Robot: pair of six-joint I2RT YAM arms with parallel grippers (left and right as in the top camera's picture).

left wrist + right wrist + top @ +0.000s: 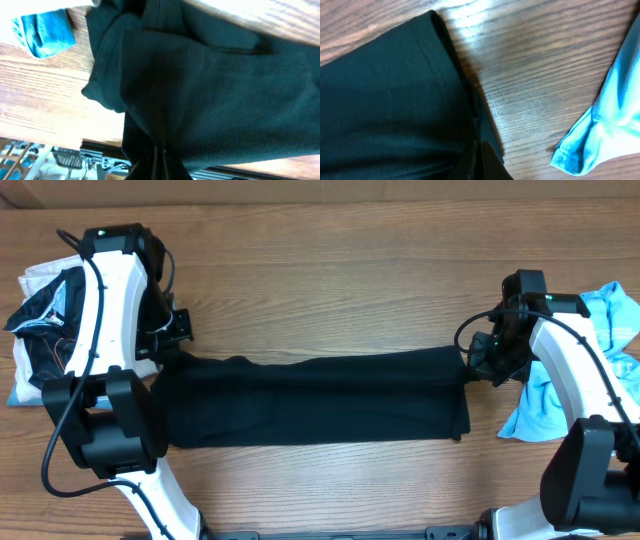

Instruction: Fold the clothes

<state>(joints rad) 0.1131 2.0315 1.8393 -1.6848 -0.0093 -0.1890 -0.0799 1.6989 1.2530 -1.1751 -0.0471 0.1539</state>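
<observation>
Matt black cloth on grained wood
The clothes (310, 400) are soft, thin, matt black fabric; the counter (330, 290) is brown wood, visibly grained, with a slight sheen; the light blue tee (522, 413) is fine knit cloth.

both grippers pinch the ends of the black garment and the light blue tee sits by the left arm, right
No: the overhead view shows the light blue tee by the right arm. The left gripper and right gripper do pinch the ends of the black garment.

Black clothes (310, 400), long flat band across table center.
</observation>
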